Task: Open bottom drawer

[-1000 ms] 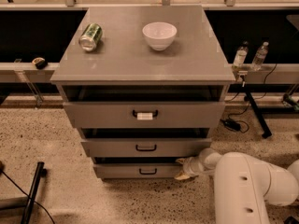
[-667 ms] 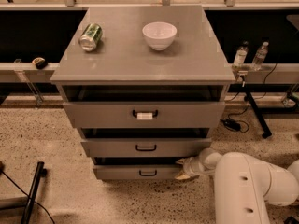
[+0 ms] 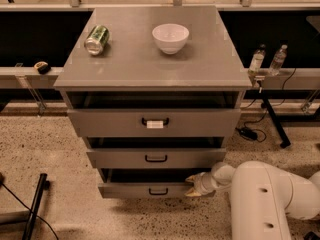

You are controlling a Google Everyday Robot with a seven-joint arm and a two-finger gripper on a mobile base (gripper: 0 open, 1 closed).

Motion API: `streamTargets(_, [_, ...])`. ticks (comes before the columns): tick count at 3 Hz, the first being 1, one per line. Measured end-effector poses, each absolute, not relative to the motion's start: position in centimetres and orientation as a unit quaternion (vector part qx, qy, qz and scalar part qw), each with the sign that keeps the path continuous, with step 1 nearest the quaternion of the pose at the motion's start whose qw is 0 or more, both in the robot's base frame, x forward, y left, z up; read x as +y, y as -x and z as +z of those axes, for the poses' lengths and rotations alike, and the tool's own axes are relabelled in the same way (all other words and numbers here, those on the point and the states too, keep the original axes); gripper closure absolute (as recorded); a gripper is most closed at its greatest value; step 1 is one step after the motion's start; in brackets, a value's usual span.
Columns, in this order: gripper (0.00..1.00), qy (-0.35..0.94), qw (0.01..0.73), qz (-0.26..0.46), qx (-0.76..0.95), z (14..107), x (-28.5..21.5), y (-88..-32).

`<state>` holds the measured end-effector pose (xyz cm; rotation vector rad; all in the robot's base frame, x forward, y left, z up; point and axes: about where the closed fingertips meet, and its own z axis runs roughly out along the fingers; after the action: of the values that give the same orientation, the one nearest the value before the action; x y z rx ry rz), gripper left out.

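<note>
The bottom drawer (image 3: 135,189) is the lowest and narrowest grey front of the cabinet, with a small black loop handle (image 3: 158,191). It stands slightly pulled out, with a dark gap above it. My gripper (image 3: 192,186) is at the drawer's right end, level with its front, its pale fingertips against the top right edge of the front. The white arm (image 3: 260,199) comes in from the lower right. The gripper is well right of the handle.
Above are a mid-sized drawer (image 3: 156,158) and the widest drawer (image 3: 154,122) with a white tag on its handle. On the cabinet top lie a green can (image 3: 97,39) and a white bowl (image 3: 170,37). Two bottles (image 3: 267,60) stand at right; a black stand (image 3: 34,206) is at lower left.
</note>
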<state>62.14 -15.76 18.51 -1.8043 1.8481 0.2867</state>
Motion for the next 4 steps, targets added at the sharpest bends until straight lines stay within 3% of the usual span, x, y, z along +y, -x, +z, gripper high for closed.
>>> streamTargets(3, [0.46,0.68,0.24,0.125,0.682,19.0,-15.7,-56.0])
streamTargets(4, [0.36,0.685,0.218,0.138,0.681,19.6,-15.4,-51.4])
